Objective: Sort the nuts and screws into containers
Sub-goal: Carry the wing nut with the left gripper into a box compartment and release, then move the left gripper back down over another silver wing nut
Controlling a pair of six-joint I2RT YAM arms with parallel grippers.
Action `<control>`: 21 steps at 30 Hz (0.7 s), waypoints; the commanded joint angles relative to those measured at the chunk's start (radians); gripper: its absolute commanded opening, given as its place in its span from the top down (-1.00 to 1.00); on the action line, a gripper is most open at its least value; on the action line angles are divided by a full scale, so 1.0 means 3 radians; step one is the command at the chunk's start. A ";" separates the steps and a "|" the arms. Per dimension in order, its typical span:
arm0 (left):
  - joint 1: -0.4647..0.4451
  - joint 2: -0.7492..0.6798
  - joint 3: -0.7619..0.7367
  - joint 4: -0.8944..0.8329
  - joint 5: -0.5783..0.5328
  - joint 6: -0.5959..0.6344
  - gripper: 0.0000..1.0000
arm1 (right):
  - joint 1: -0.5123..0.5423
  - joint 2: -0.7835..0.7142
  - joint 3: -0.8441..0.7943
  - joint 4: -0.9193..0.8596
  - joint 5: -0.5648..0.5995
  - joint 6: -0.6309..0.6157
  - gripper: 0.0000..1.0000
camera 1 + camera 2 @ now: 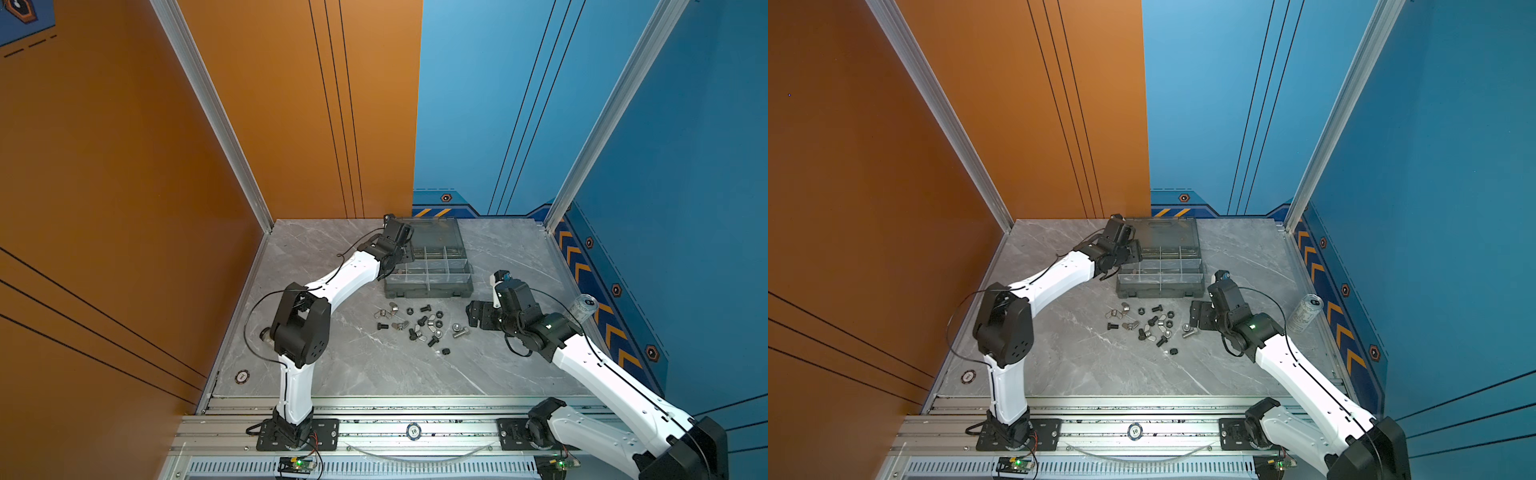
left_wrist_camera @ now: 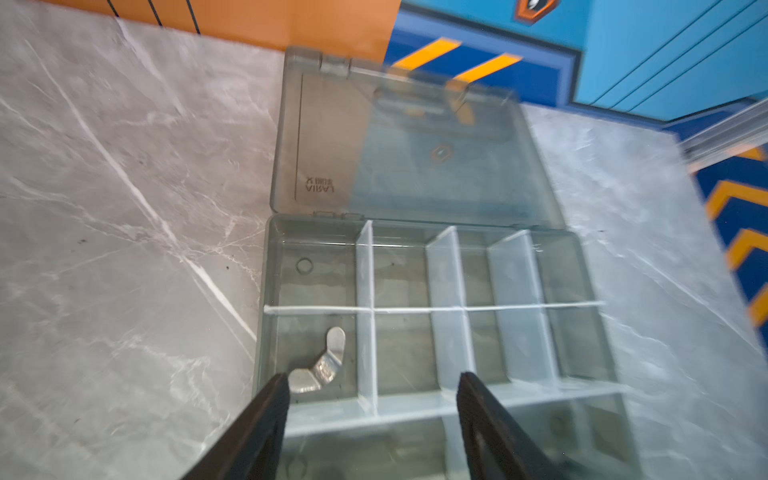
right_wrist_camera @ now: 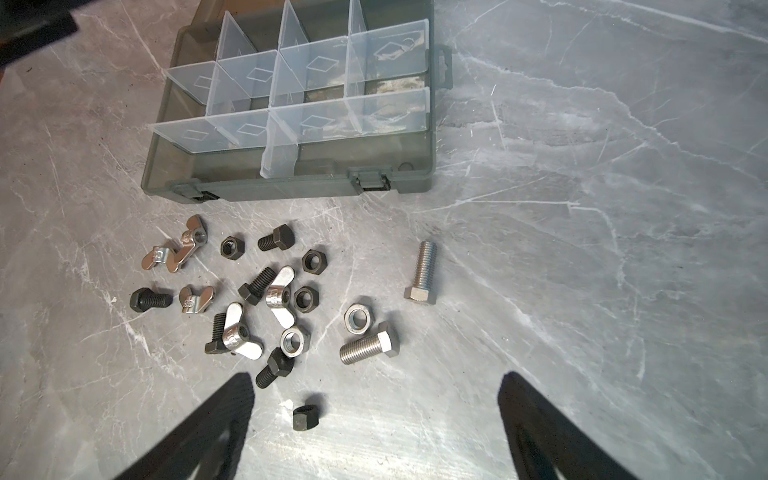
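Counter [image 1: 353, 374] carrying, at the back, box [image 1: 428, 291] with lid [image 2: 415, 145] laid open. Over its left end, left gripper [image 2: 372, 375]: jaws apart, holding nothing. Nearer the front, right gripper [image 3: 375, 376]: spread wide, empty, well above the counter, just right of the loose pile [image 1: 419, 324] before the box. In that pile, screws [image 3: 422, 270] and nuts [image 3: 359, 319] mixed, some touching. In the middle row's left-end compartment [image 2: 299, 336], one wing nut [image 2: 320, 368] lying flat, by a fingertip [image 2: 278, 382]. Drop judged done: lift straight up, clear of the dividers [image 2: 365, 291], before swinging away. With the right, take an outlier first, perhaps the black nut [image 3: 306, 417] at the pile's fringe; close across its flats; keep nuts with the wing nut, screws apart.
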 commanded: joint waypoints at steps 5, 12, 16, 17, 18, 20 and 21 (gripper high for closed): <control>-0.0205 -0.0866 -0.0948 -0.0144 -0.0045 0.0299 -0.47 | 0.0000 0.0014 -0.0070 0.0074 -0.0068 0.0077 -0.89; -0.0307 -0.1391 -0.1938 -0.0049 -0.0129 0.0441 -0.56 | 0.0023 0.0115 -0.0122 0.0178 -0.0152 0.0101 -0.89; -0.0327 -0.1403 -0.2220 -0.0001 -0.0040 0.0458 -0.59 | 0.0039 0.0153 -0.0165 0.0250 -0.0186 0.0117 -0.89; -0.0337 -0.1381 -0.2231 -0.0001 -0.0032 0.0480 -0.59 | 0.0042 0.0158 -0.0173 0.0268 -0.0190 0.0125 -0.89; -0.0337 -0.1346 -0.2233 -0.0010 -0.0032 0.0503 -0.60 | 0.0040 0.0167 -0.0181 0.0281 -0.0199 0.0132 -0.89; -0.0336 -0.1271 -0.2226 -0.0035 -0.0045 0.0525 -0.61 | 0.0049 0.0176 -0.0181 0.0281 -0.0216 0.0143 -0.89; -0.0323 -0.1226 -0.2207 -0.0080 -0.0053 0.0505 -0.62 | 0.0055 0.0176 -0.0187 0.0285 -0.0234 0.0154 -0.89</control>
